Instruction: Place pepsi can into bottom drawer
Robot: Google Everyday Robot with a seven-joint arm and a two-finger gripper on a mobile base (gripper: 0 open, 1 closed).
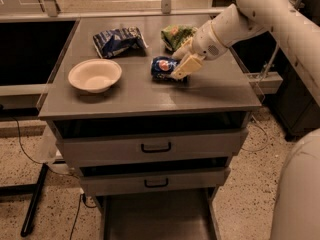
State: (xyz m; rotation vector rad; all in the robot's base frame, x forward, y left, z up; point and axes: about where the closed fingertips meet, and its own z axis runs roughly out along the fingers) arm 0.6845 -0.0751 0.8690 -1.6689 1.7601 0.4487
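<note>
Nearest the camera, the bottom drawer [155, 219] stands pulled out at floor level: one wide grey tray with a flat floor and low side walls, nothing visible in it. Above it are two closed grey drawers, the lower drawer [200, 180] and the upper drawer [100, 149], each with one black handle at its middle. That makes three drawers in all, under one grey cabinet top [150, 96].

Four things lie on the top, counted from the front. One white bowl [95, 75] sits upright at the left. One pepsi can [161, 66] lies on its side near the middle, well apart from the bowl. The can is dark blue, with its red-white-blue round logo turned upward and toward the camera; its right end is hidden. One gripper [176, 65], cream-coloured, is down at that right end, touching or just beside the can. Whether it is apart or clamped on the can cannot be told. Behind the can lie two bags: one blue-and-white chip bag [117, 40] at the back left and one green bag [176, 34] at the back, just behind the gripper.

One white robot arm [260, 11] reaches in from the upper right.
</note>
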